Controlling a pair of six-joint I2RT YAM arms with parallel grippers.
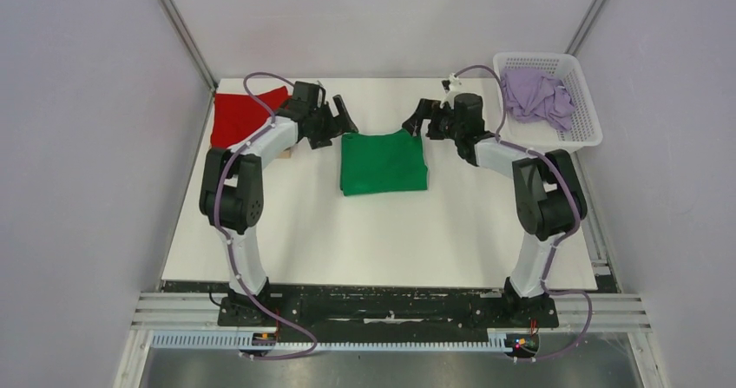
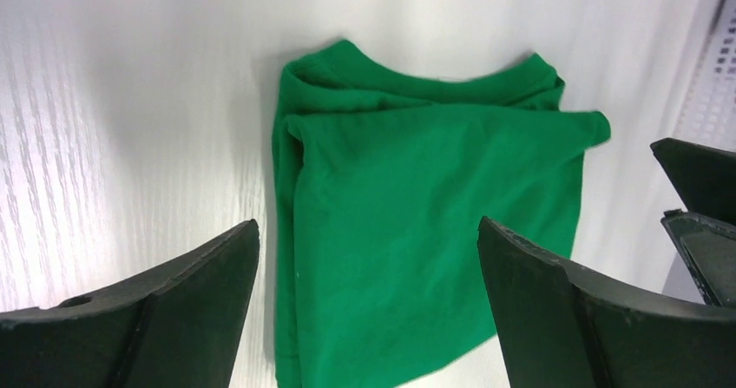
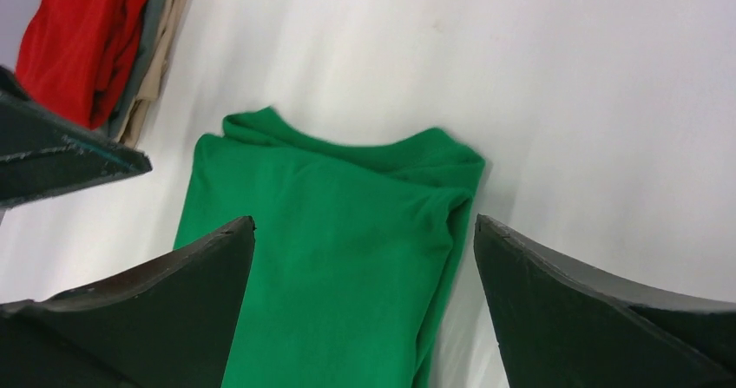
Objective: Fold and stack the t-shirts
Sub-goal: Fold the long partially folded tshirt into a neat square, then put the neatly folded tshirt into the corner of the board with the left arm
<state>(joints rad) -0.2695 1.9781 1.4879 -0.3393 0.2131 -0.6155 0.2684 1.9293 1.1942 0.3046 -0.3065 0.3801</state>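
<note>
Folded green shirt lies between my left tool and right tool, both spread and empty; red shirt sits nearer my left.

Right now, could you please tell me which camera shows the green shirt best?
The top view: it shows the whole folded green shirt. The left wrist view cuts off its lower edge; the right wrist view shows only its collar half.
</note>
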